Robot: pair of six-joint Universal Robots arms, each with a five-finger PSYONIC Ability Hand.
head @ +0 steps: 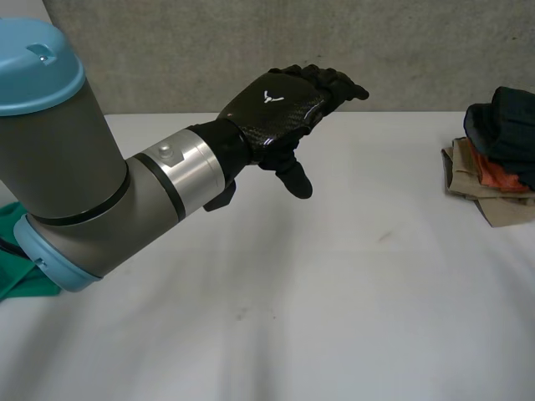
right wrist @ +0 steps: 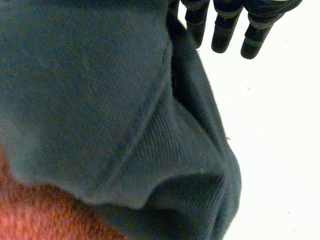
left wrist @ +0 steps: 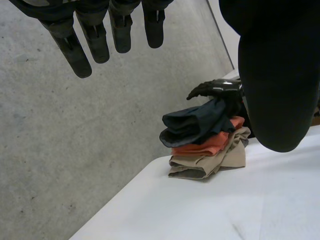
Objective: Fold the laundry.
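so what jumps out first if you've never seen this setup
The left hand, raised over the middle of the white table, fingers open and empty. Then the pile of folded clothes at the table's right edge, tan, orange and dark blue on top, with the right hand at its top. A green cloth peeks out beneath the left arm.

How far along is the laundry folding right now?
Done: a pile of roughly folded tan and orange pieces sits at the robot's right end of the table. In hand: the right hand is at the blue garment on top of it, while the left hand hovers open, holding nothing. Left: a green cloth lies at the opposite end, apparently unfolded.
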